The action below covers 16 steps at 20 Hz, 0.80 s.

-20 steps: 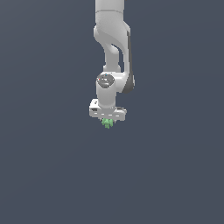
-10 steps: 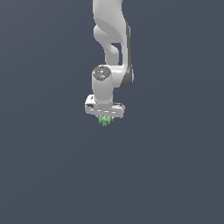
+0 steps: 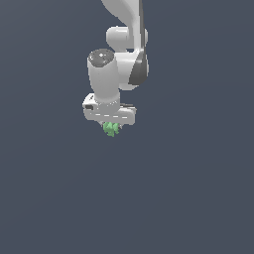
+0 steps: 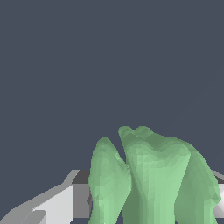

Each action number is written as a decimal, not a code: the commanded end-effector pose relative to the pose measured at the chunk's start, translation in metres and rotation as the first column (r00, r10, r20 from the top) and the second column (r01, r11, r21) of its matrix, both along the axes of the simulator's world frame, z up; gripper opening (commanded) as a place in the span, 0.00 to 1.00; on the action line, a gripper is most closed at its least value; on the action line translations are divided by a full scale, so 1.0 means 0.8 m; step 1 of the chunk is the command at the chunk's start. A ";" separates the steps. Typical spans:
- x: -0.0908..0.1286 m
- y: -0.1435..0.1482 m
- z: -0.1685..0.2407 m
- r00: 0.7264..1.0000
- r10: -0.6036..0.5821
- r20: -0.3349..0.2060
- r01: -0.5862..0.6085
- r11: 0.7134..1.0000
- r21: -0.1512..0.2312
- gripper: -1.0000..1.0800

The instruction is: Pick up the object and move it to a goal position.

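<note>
Against a uniform dark slate-grey backdrop with no visible seam or edge, the white Panda gripper [image 3: 112, 125] hangs at 11 o'clock of centre, clamped on the small bright-green knobbly matte blob [image 3: 111, 129]. From the wrist camera, the blob [image 4: 151, 179] sits between grey-white fingers [image 4: 57, 203].

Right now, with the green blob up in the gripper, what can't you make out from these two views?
- Fingertip contact on the green blob: exterior view, hidden under the gripper body.
- The blob's lower part: wrist view, cut off by the picture's edge.
- Goal position: no marker shows in either view.
- Any surface below: only a flat dark background.
</note>
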State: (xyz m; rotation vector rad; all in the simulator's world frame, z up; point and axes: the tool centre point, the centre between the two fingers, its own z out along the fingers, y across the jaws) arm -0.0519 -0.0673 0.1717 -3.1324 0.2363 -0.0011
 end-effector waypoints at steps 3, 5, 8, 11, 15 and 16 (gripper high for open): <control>0.012 -0.018 0.056 1.000 0.000 0.000 0.000 1.000 0.000 0.00; 0.018 -0.026 0.081 1.000 0.000 0.000 0.000 1.000 0.000 0.00; 0.027 -0.038 0.117 1.000 0.000 0.000 0.000 1.000 0.000 0.00; 0.036 -0.050 0.153 1.000 0.000 0.000 0.000 1.000 0.000 0.00; 0.047 -0.066 0.199 1.000 0.000 0.000 0.000 1.000 0.000 0.00; 0.050 -0.069 0.209 1.000 0.000 0.000 0.000 1.000 0.000 0.00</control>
